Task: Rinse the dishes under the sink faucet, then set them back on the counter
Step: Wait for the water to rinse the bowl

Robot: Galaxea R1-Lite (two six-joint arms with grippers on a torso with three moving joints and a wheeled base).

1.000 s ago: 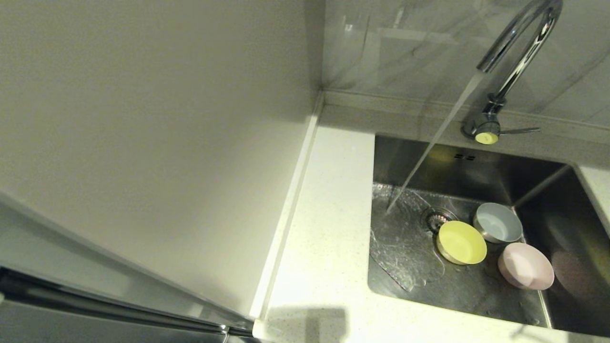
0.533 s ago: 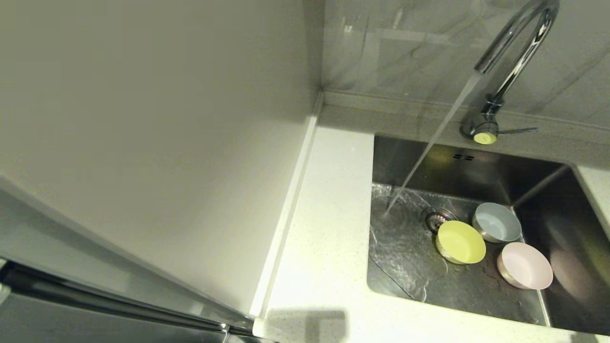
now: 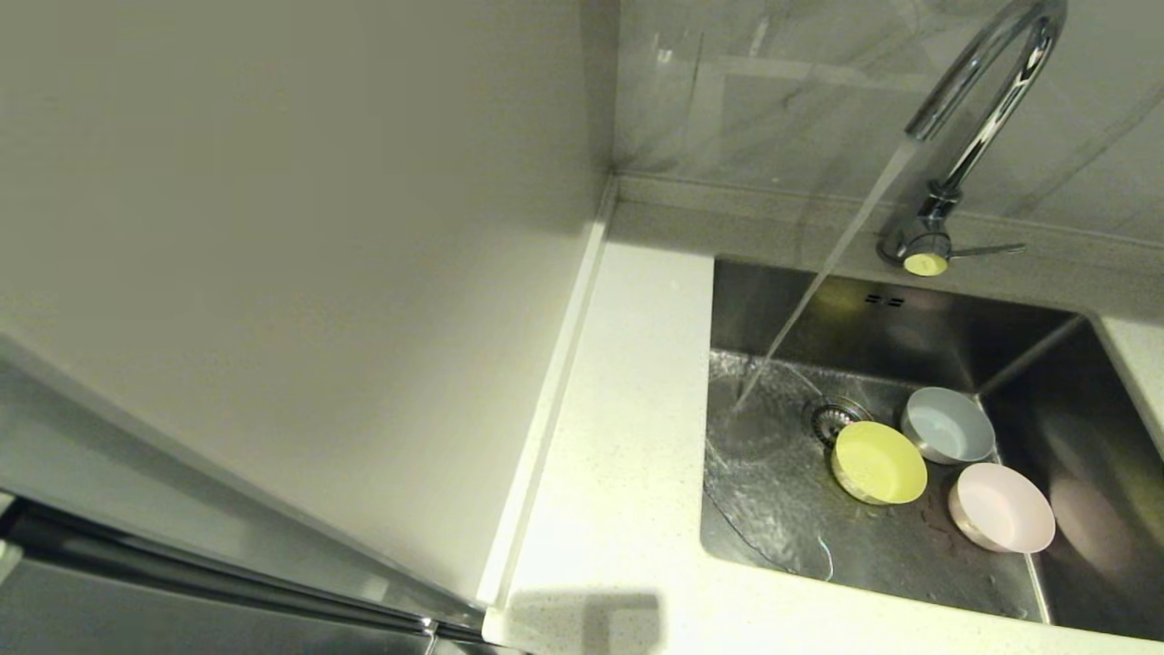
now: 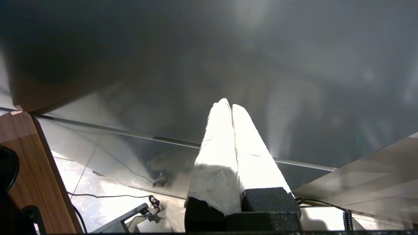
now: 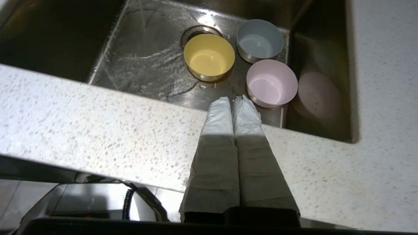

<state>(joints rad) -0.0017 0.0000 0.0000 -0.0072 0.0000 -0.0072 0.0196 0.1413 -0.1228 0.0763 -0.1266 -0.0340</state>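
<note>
Three bowls stand upright on the floor of the steel sink (image 3: pixel 918 327): a yellow-green bowl (image 3: pixel 878 462) by the drain (image 3: pixel 832 418), a grey-blue bowl (image 3: pixel 948 425) behind it and a pink bowl (image 3: pixel 1000 508) near the right wall. Water runs from the chrome faucet (image 3: pixel 978 86) onto the sink floor left of the drain. My right gripper (image 5: pixel 233 99) is shut and empty, held over the counter's (image 5: pixel 98 120) front edge, short of the pink bowl (image 5: pixel 271 82) and the yellow-green bowl (image 5: pixel 209 56). My left gripper (image 4: pixel 228 104) is shut, low beside a steel cabinet front.
The white speckled counter (image 3: pixel 618 437) runs left of and in front of the sink, with a raised edge strip (image 3: pixel 555 382) against a plain wall panel. The faucet's lever (image 3: pixel 987 247) points right. A wooden panel (image 4: pixel 39 176) and floor cables show in the left wrist view.
The water sheet on the sink floor has shifted shape. The bowls have not visibly moved.
</note>
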